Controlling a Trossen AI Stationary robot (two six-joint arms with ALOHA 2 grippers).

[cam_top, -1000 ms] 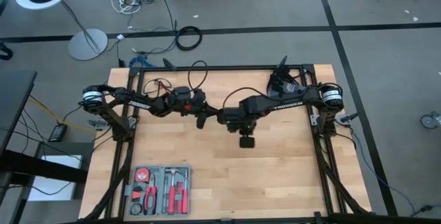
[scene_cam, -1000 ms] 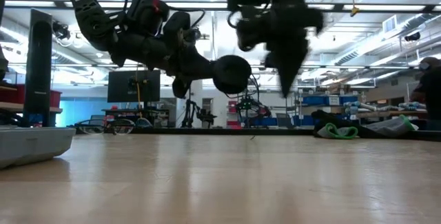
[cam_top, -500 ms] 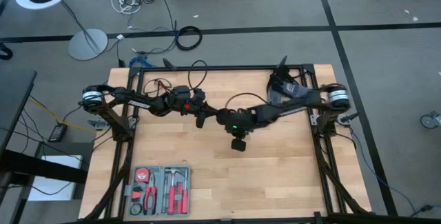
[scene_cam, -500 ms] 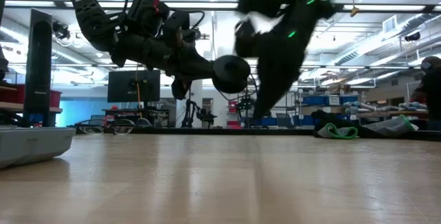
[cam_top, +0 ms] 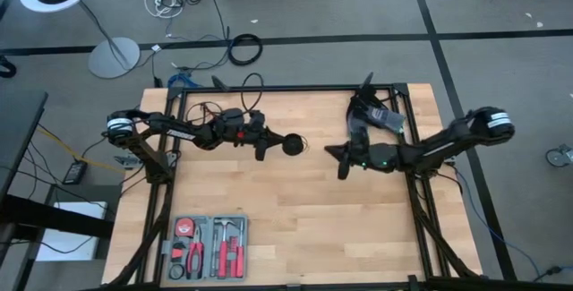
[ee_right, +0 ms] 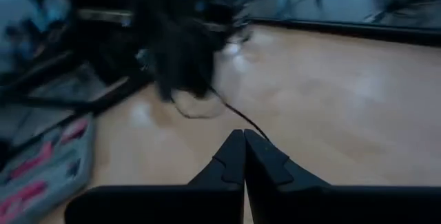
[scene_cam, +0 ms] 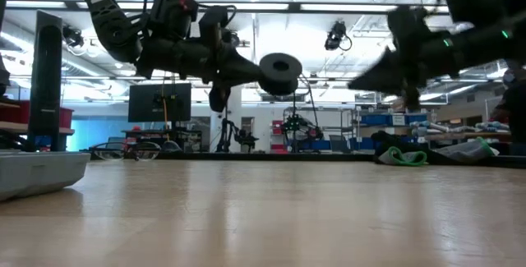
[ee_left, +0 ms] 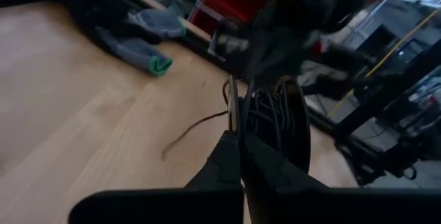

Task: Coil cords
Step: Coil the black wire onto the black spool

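Coiling looks nearly done: the left gripper (cam_top: pixel 271 144), fingers pinching the wound cord (cam_top: pixel 293 144), holds it above mid-table, while the right gripper (cam_top: pixel 338 158), fingers pressed together, hangs nearby empty.

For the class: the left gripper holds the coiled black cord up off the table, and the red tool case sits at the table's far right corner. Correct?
One error. The tool case sits at the table's near left corner, as the high view shows. The left gripper does hold the coiled cord aloft.

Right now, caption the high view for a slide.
Left gripper holds the coiled cord above the table; right gripper shut nearby.
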